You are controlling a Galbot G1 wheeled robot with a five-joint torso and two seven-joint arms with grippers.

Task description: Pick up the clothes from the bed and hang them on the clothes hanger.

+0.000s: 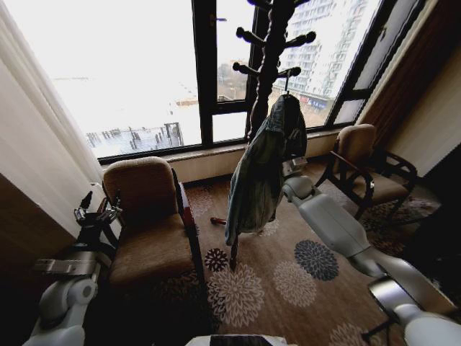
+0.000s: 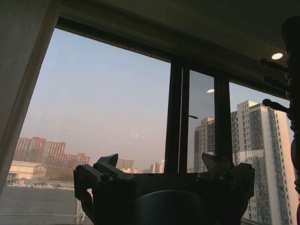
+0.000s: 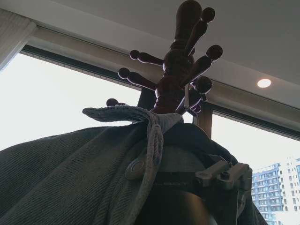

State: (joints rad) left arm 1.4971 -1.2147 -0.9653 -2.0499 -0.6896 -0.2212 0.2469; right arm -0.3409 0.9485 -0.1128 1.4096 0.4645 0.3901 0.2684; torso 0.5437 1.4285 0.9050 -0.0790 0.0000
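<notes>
Denim jacket [image 1: 258, 173]: it hangs from the dark wooden coat stand [image 1: 271, 50] in front of the window, draped long and loose with its hem well above the carpet; in my right wrist view the collar and a metal button [image 3: 137, 168] sit close to the camera.
Hanger: a thin hook [image 3: 187, 101] goes up from the jacket's neck to one of the stand's pegs; the rest of the hanger is hidden under the cloth.
My right gripper [image 1: 294, 167]: my right arm reaches forward to the jacket's far side, up near its collar, just beside or touching the cloth. These fingers are spread wide; the denim partly covers them.
My left gripper [image 2: 164, 176]: raised low on my left, beside the near armchair's arm, pointing up at the window. Its fingers [image 2: 101, 176] are spread wide with nothing between them.
Near armchair [image 1: 148, 216]: it stands on my left, close to the stand's foot, with a narrow strip of carpet between them.
Far armchair [image 1: 364, 166]: on the right by the window, just beyond my right arm.
Open room: the flowered carpet [image 1: 288, 281] lies bare between the two chairs, in front of the stand.
Edges: the curtain [image 1: 36, 144] closes the left side; the window sill runs behind the stand.
</notes>
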